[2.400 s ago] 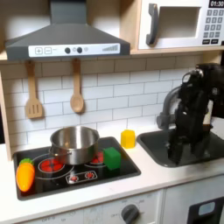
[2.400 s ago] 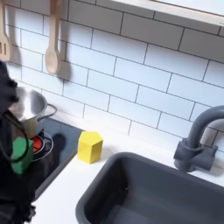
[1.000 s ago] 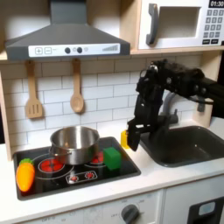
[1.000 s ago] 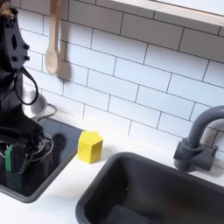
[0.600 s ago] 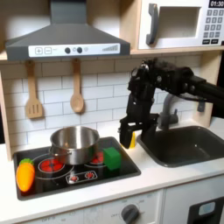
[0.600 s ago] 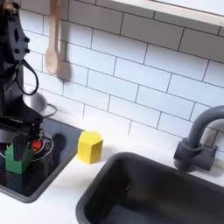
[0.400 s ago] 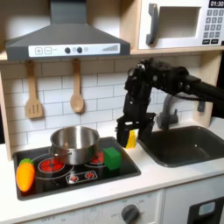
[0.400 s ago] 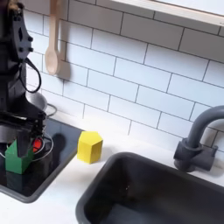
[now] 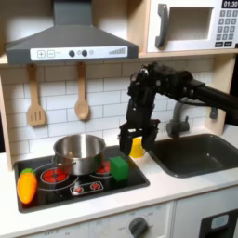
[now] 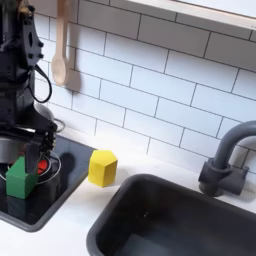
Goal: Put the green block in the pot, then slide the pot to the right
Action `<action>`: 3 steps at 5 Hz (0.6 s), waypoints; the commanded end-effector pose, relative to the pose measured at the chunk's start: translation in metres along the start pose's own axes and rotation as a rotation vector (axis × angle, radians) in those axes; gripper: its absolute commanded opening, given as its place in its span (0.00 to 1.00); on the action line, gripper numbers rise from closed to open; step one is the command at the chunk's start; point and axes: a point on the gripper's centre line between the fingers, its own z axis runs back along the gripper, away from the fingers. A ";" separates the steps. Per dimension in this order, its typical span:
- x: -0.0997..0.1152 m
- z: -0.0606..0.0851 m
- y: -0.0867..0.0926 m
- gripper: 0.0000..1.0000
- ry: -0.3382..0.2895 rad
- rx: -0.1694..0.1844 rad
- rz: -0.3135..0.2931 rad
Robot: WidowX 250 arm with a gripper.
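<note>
Gleaming black stovetop (image 9: 88, 191) under white tiles (image 10: 160, 90), seemingly toy-sized.

Both exterior views of me are soft and low-resolution under even, warm indoor light, with faint glare on the pot (image 9: 80, 149) and mild shadows.

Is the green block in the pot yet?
No. The green block sits on the stovetop beside the pot, to the first exterior view's right.

Bright green block (image 9: 119, 168), shiny silver pot (image 9: 79, 152), yellow hexagonal block (image 10: 102, 167), orange carrot (image 9: 27, 187).
</note>
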 end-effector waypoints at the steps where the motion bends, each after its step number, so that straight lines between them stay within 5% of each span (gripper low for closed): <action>1: 0.011 -0.011 -0.001 1.00 0.007 0.009 0.008; 3: 0.020 -0.021 0.005 1.00 0.021 0.033 0.026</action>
